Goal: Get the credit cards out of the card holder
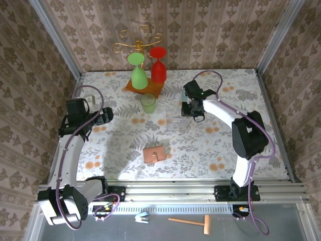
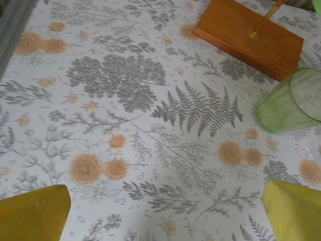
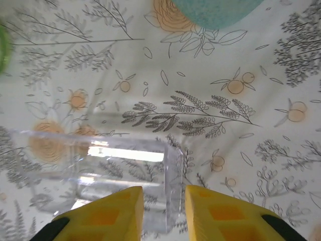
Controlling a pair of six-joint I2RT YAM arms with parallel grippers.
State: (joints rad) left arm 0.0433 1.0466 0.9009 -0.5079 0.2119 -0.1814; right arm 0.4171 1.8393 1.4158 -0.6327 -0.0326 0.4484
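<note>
The card holder (image 1: 154,154) lies folded on the flowered tablecloth, near the front middle, tan-brown side up. The credit cards are hidden. My left gripper (image 1: 106,116) (image 2: 165,195) hovers at the left, open wide, with bare cloth between its yellow fingers (image 2: 35,213). My right gripper (image 1: 192,109) (image 3: 164,195) is at the back right, far from the holder. Its fingers (image 3: 113,216) stand a little apart above one end of a clear plastic box (image 3: 100,168), with nothing between them.
A wooden stand base (image 1: 145,88) (image 2: 251,35) at the back carries an upside-down green glass (image 1: 139,73) and a red one (image 1: 158,65). A green cup (image 1: 148,103) (image 2: 293,100) stands before it. The clear box (image 1: 175,123) lies mid-table. A teal object (image 3: 215,10) lies beyond the box.
</note>
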